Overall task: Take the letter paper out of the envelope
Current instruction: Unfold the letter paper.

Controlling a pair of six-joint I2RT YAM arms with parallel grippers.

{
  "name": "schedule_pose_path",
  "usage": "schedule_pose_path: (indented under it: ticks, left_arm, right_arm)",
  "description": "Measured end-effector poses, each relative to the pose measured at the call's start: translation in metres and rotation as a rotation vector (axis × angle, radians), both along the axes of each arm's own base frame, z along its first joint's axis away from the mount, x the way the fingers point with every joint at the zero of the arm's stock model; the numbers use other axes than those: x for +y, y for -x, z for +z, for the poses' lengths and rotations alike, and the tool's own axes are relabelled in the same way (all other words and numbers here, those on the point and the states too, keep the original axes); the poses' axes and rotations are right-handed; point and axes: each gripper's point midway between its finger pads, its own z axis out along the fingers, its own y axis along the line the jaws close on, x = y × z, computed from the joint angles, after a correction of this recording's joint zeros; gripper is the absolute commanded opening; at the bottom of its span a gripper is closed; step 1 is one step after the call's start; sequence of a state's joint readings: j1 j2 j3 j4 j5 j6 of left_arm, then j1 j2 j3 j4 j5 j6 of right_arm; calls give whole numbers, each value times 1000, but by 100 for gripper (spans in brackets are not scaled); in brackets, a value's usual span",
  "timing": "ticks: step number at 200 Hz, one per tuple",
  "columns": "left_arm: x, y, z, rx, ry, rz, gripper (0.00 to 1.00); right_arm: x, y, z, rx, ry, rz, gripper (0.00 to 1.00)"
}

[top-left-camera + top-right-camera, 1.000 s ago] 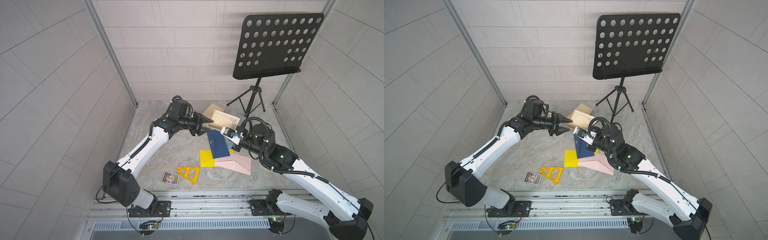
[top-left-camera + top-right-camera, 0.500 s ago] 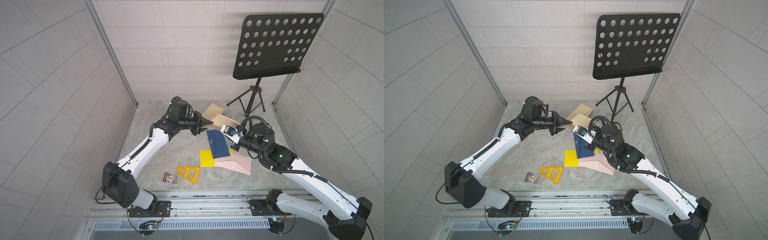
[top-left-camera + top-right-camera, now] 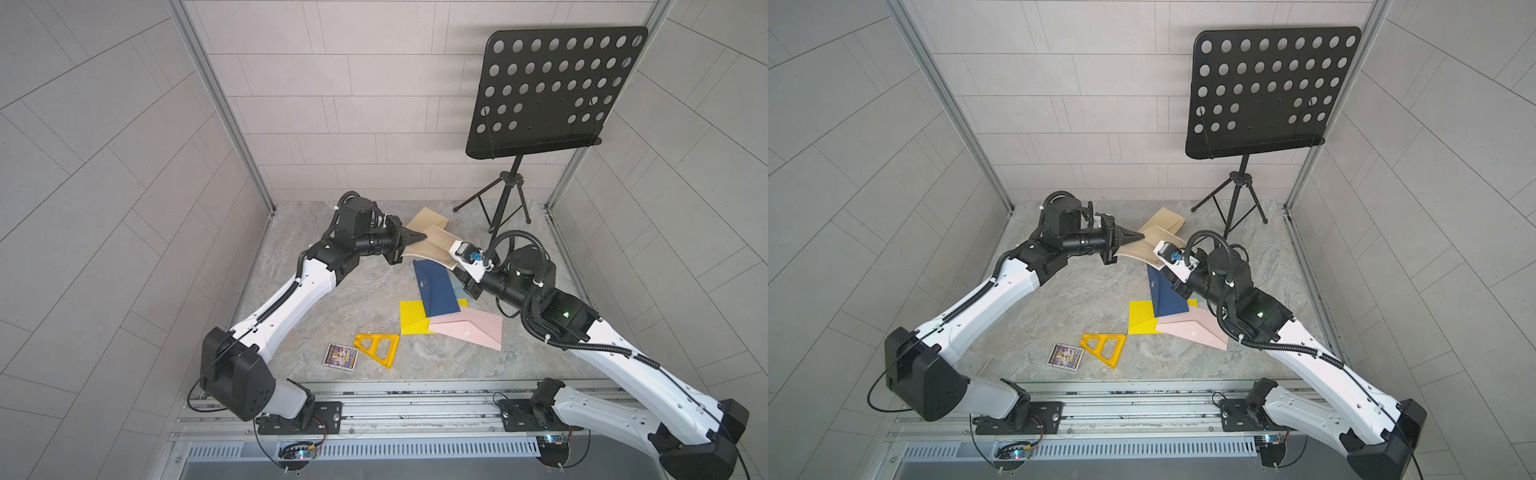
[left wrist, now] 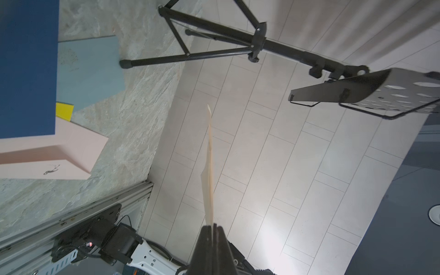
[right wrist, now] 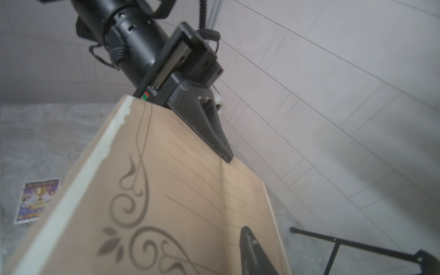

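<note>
The left claw is clamped tight on the paper, its two fingers pressed together over the sheet's far edge, right at the fold crease. In the left wrist view the paper runs edge-on straight out from the closed fingertips. The right wrist view shows its face: tan, ruled, with a floral scroll in one corner, and the left claw biting the edge.

The paper is out of the tan envelope and held in the air above the desk. The tan envelope lies flat at the back, just behind the sheet and near the feet of the stand. Both top views show this, with the paper spanning between the two arms.

The right claw is at the paper's near edge. One finger lies over the sheet. The other is hidden, so I cannot tell whether this claw is gripping or has let go. In the top views the wrist camera covers it.

On the desk in front lie a navy envelope, a yellow envelope and a pink envelope, overlapping. Nearer the rail, well apart from the paper, sit a yellow triangle and, just beside it, a card.
</note>
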State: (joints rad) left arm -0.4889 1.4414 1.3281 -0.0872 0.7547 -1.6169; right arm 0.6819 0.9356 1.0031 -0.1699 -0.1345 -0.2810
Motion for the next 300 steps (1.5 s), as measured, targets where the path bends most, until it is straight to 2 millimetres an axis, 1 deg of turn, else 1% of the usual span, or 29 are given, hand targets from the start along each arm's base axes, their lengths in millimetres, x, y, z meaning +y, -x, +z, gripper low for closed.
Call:
schedule_pose_path:
  ticks: [23,35,57,90,109,131,149,169,186,212,236,266,300]
  left_arm:
    - [12,-14,19,-132,-3,70,0]
    - [17,-18,27,-201,-18,95,0]
    - [25,-24,36,-311,-58,133,0]
    - [29,-29,43,-439,-108,154,0]
    - [29,-30,50,-503,-114,152,0]
    - [27,-29,58,-567,-103,146,0]
    - [26,-29,60,-598,-91,142,0]
    - [24,-28,59,-612,-84,138,0]
    - [21,-26,60,-624,-78,131,0]
    - [17,-23,64,-641,-66,122,0]
    - [14,-21,66,-651,-57,117,0]
    - [7,-22,61,-643,-58,104,0]
    - [-1,-23,52,-631,-61,86,0]
  right_arm:
    - [-16,9,14,53,-126,-58,61]
    - [-23,15,18,91,-190,-83,63]
    - [-33,21,17,195,-299,-122,68]
    - [-41,19,13,349,-463,-184,68]
    - [-43,10,17,439,-577,-222,68]
    - [-45,-6,22,538,-735,-248,68]
    - [-49,-24,23,631,-881,-264,68]
    - [-52,-48,22,742,-1047,-257,68]
    - [-47,-64,17,837,-1139,-232,68]
    - [-29,-74,14,958,-1203,-159,66]
    - [-17,-74,15,1030,-1229,-102,61]
    - [-8,-69,21,1066,-1241,-50,55]
    - [-3,-65,24,1087,-1245,-22,42]
